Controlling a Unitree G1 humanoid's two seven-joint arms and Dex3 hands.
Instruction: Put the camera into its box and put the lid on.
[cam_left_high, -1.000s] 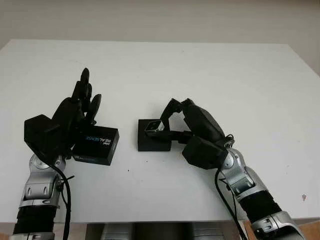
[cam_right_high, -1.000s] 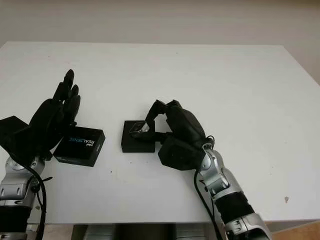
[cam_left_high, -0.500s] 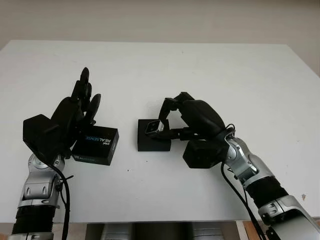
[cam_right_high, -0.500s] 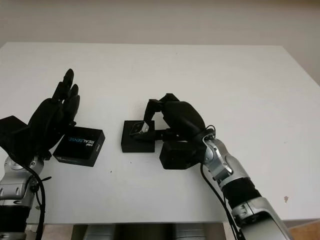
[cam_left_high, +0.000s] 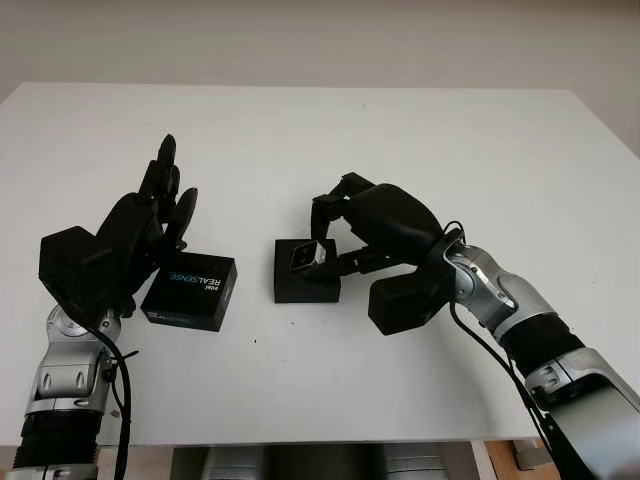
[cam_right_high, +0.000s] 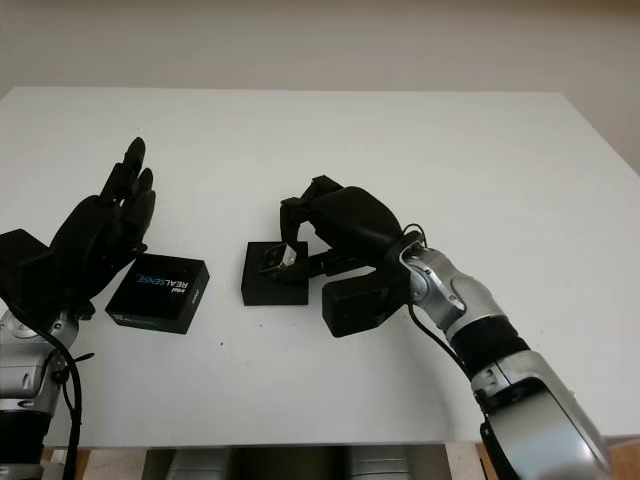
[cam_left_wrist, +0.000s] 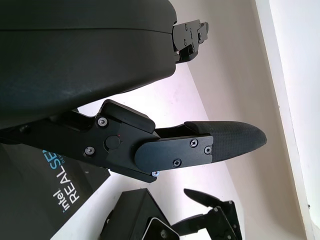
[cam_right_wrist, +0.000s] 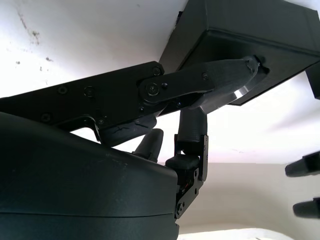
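Fingertips of my right hand (cam_left_high: 345, 215) pinch the small silver-faced camera (cam_left_high: 304, 257) at the mouth of the black box (cam_left_high: 307, 272), which sits mid-table just inboard of that hand. Over the past second my wrist has rolled: the palm, which lay low and off to the side, now arches above the box's right edge, and the forearm has swung out to the right. The camera itself has hardly shifted; it sits tilted on the box's top, partly sunk, and I cannot tell whether it is fully seated. I judge the roll as lining my fingers up to press it down, so the insertion step looks nearly done but not finished.

My left hand (cam_left_high: 150, 225) holds nothing, open and raised over the far-left corner of the lid (cam_left_high: 190, 292), the flat black piece printed REALSENSE lying on the white table (cam_left_high: 420, 140). It has not moved. Lid and box lie near each other, not touching; closing has not begun.
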